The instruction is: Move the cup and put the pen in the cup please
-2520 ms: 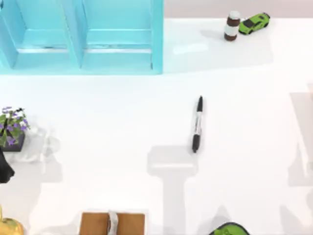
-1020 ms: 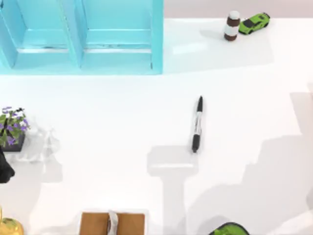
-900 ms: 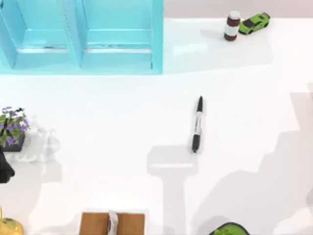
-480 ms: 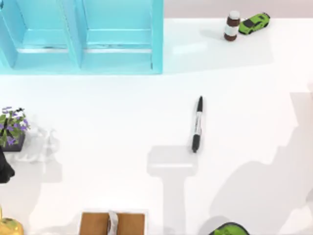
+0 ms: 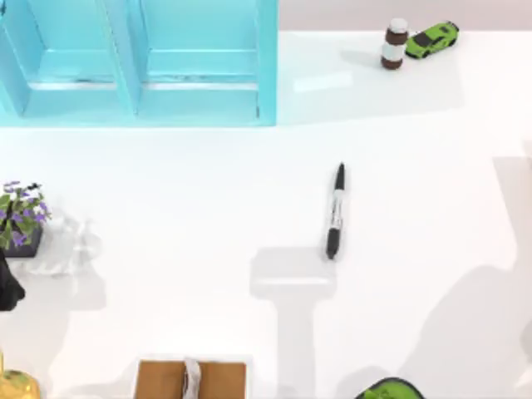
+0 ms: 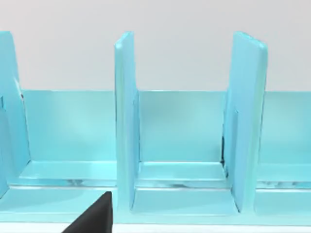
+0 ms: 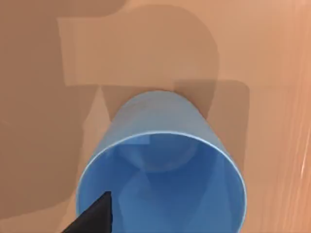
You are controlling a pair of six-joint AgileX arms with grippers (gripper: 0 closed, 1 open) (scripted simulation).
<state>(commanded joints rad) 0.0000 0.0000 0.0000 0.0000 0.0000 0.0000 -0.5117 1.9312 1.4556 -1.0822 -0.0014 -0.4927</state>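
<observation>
- At centre-right of the top view: the pen (image 5: 335,211) lies flat on the white bench (image 5: 183,216), near upright in the frame, one end up, one end down, nothing touching it.
- Right wrist view: the cup (image 7: 163,167) sits close under the camera, mouth open toward the lens, darker blue inside, brown surface behind it. A dark sliver at the lower left of that frame (image 7: 95,217) looks like part of the right gripper; cannot tell if it is spread, pressed together or pinching the cup.
- Left wrist view: faces the turquoise shelf (image 6: 184,145) with its upright dividers; a similar dark sliver at the lower left (image 6: 95,216), left gripper state cannot tell either. Left arm seems idle.
- Step, my read: cup part comes first, right arm is at the cup, either about to grip or carrying it; pen untouched, not yet in the cup.
- Next move calls for: cup set upright on the bench somewhere near the pen with room round it, then the pen gripped along its barrel and tipped vertical to drop in.
- View differences: top view gives pen, shelf at upper left (image 5: 141,58), little bottle (image 5: 394,43) and green toy car (image 5: 432,38) at upper right, flower pot (image 5: 21,218) at left edge. The wrist view gives the cup.
</observation>
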